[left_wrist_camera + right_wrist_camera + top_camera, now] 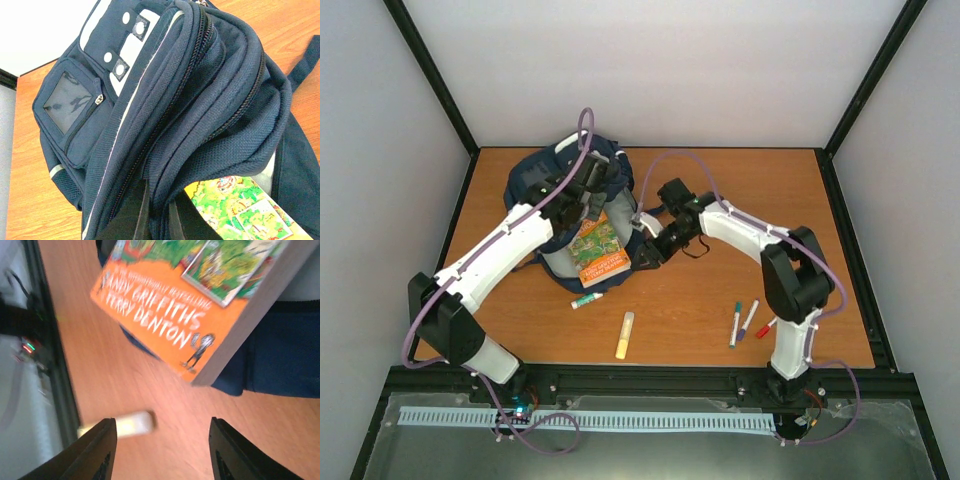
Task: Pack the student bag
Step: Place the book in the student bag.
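Note:
The navy student bag (545, 190) lies at the back left of the table, and it fills the left wrist view (165, 100). My left gripper (583, 195) is shut on a fold of the bag's opening rim (157, 220). An orange and green book (598, 252) sticks partway out of the opening; it also shows in the left wrist view (245, 205) and the right wrist view (190, 305). My right gripper (649, 247) is open and empty just right of the book, above bare table (165, 450).
On the table in front of the bag lie a green-capped marker (586, 300) and a yellow stick (624, 334), the stick also in the right wrist view (127, 424). Three markers (744, 321) lie near the right arm's base. A dark strap (692, 248) lies by the right gripper.

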